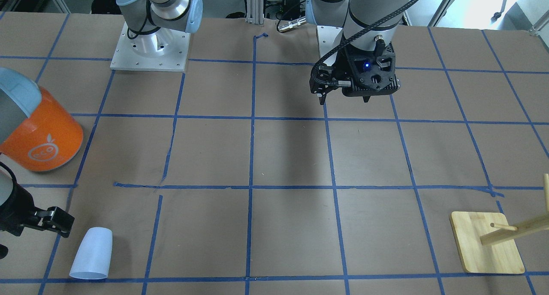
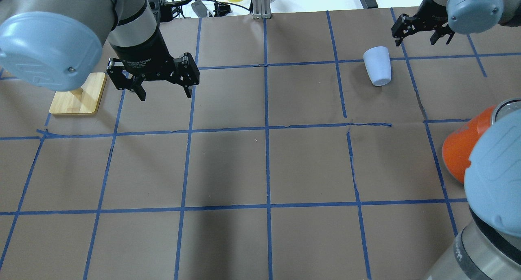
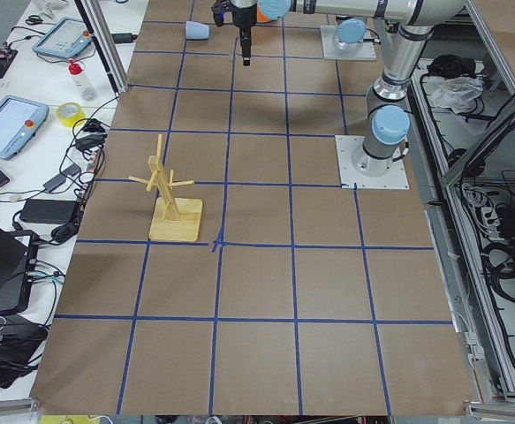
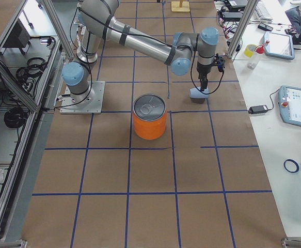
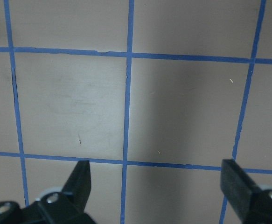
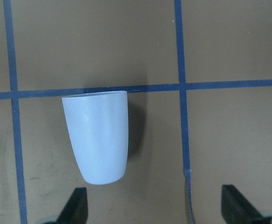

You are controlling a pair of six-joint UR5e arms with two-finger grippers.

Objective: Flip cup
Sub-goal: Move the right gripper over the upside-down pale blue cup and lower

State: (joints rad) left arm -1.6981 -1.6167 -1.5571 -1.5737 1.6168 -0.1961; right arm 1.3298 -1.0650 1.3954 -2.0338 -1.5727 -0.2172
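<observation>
The pale blue-white cup (image 2: 377, 65) lies on its side on the brown paper, wide end pointing away from the robot's base and narrow end toward it. The front-facing view has the cup (image 1: 91, 253) at the lower left. My right gripper (image 2: 421, 38) hovers open and empty above the table, just to the right of it. In the right wrist view the cup (image 6: 98, 135) lies ahead of the open right gripper (image 6: 156, 207), left of the centre line. My left gripper (image 2: 165, 95) hangs open and empty over bare paper far to the left.
A large orange can (image 2: 464, 147) with a silver top stands near the right arm, closer to the robot than the cup. A wooden peg stand (image 2: 77, 97) sits farther out and to the left of my left gripper. Blue tape lines grid the table.
</observation>
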